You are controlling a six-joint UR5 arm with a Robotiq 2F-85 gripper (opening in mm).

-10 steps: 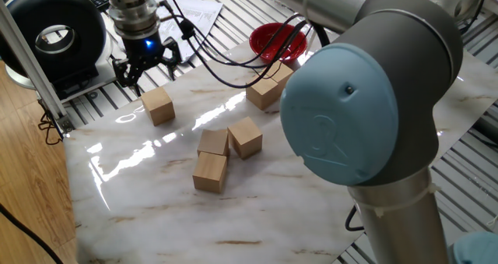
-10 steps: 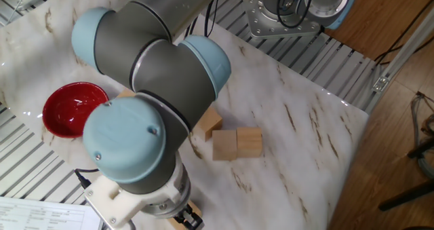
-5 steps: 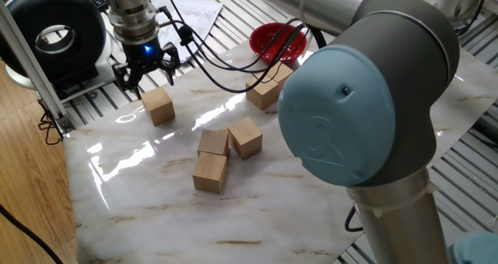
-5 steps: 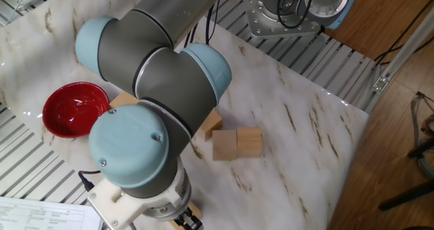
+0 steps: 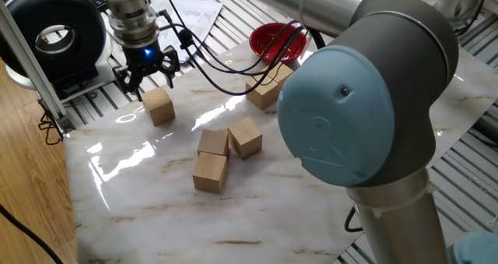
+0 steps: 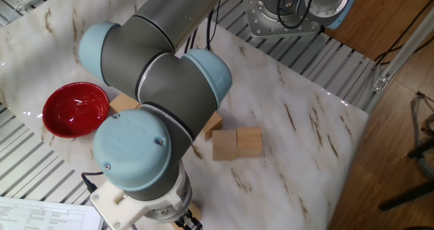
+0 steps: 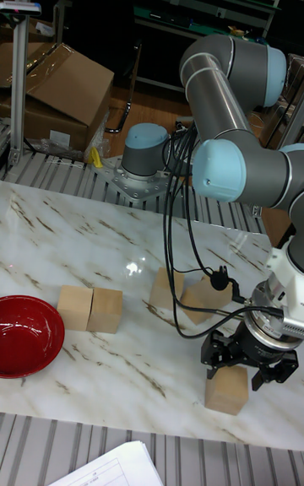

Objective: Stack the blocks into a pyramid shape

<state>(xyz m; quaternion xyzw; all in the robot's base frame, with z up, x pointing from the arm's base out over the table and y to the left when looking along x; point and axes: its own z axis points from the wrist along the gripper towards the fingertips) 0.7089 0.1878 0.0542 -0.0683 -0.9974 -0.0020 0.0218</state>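
Several light-tan wooden blocks lie on the marble table. One block (image 5: 159,106) (image 7: 226,390) sits alone near the table's edge. My gripper (image 5: 149,80) (image 7: 243,366) hovers just above it, open, with its fingers spread wider than the block and nothing held. Three blocks cluster mid-table: one (image 5: 213,142), a second (image 5: 246,136) touching it, and a third (image 5: 210,171) in front. A pair of blocks (image 7: 74,307) (image 7: 105,310) stands side by side next to the red bowl; the arm partly hides this pair (image 5: 264,91) in one fixed view.
The red bowl (image 5: 276,42) (image 6: 74,109) (image 7: 27,334) sits at the marble sheet's edge. My arm's big elbow joint (image 5: 358,85) blocks much of the table. A black ring device (image 5: 54,34) and papers (image 5: 194,11) lie beyond the marble sheet. Cables (image 5: 226,61) hang from the wrist.
My gripper has shifted slightly down toward the lone block, still open. The blocks have not moved.
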